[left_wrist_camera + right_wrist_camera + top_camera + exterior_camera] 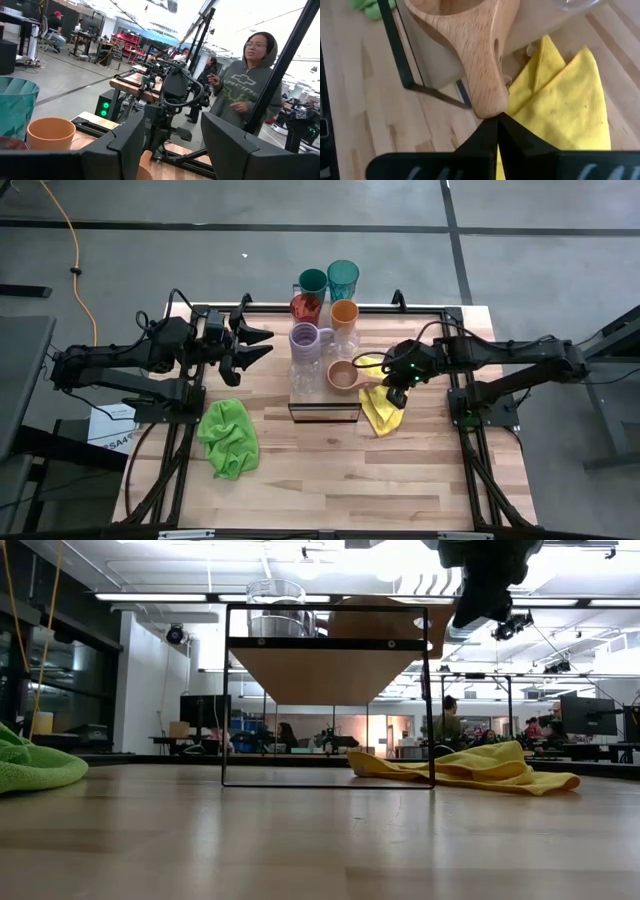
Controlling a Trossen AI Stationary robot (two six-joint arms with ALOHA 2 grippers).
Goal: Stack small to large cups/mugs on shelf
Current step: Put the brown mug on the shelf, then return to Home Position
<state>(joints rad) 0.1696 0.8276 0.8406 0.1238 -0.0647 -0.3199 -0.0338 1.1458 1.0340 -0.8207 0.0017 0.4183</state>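
The shelf [325, 408] stands mid-table with the cups/mugs on it or behind it: two teal tumblers [343, 278], a red tumbler [305, 307], an orange cup [344, 313], a lavender mug [304, 337], two clear glasses [305, 370] and a tan wooden mug [343, 375]. The tan mug's handle [487, 75] sticks out over the shelf's right edge. My right gripper [497, 120] is shut, its tips at that handle's free end, above the yellow cloth. My left gripper [268, 343] hangs open left of the shelf, holding nothing. My right gripper's shut fingertips [490, 131] stand right against the free end of the tan mug's handle [489, 107], coming from the table's right and slanting down. Nothing is between the fingers. Whether the tips touch the handle, I cannot tell. The mug rests on the shelf.
A yellow cloth [380, 408] lies on the table under my right gripper, beside the shelf's right leg. A green cloth [230, 438] lies at the near left. A person [250, 85] stands beyond the table's right side.
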